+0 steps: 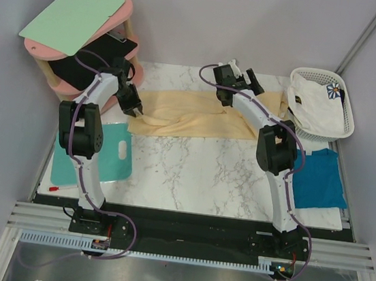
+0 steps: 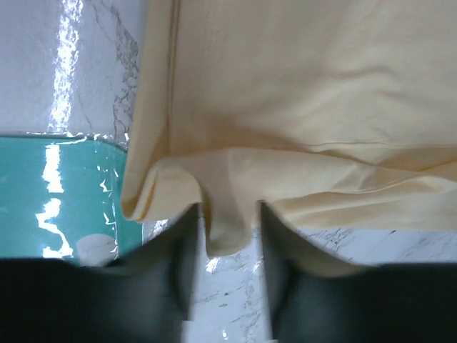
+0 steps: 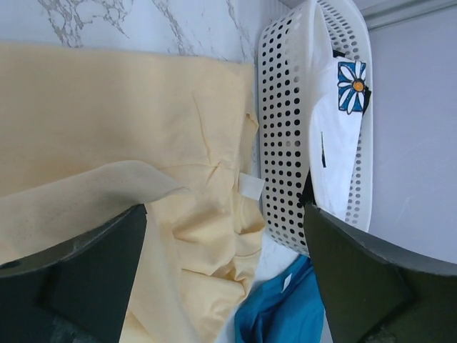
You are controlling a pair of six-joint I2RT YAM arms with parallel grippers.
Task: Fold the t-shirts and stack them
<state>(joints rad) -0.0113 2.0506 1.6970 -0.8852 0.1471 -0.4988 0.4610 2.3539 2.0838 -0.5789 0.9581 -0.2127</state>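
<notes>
The left arm [image 1: 79,134] rises from its base at 7 o'clock, elbow bent high, its forearm reaching toward 11 o'clock. Its wrist tips the left end effector [image 1: 134,103] downward, fingers [image 2: 171,279] standing a little apart. The right arm [image 1: 279,152] climbs from 5 o'clock, folds at the elbow and stretches toward 12 o'clock. The right end effector [image 1: 240,75] hovers above the cloth, its fingers [image 3: 364,286] spread wide.
</notes>
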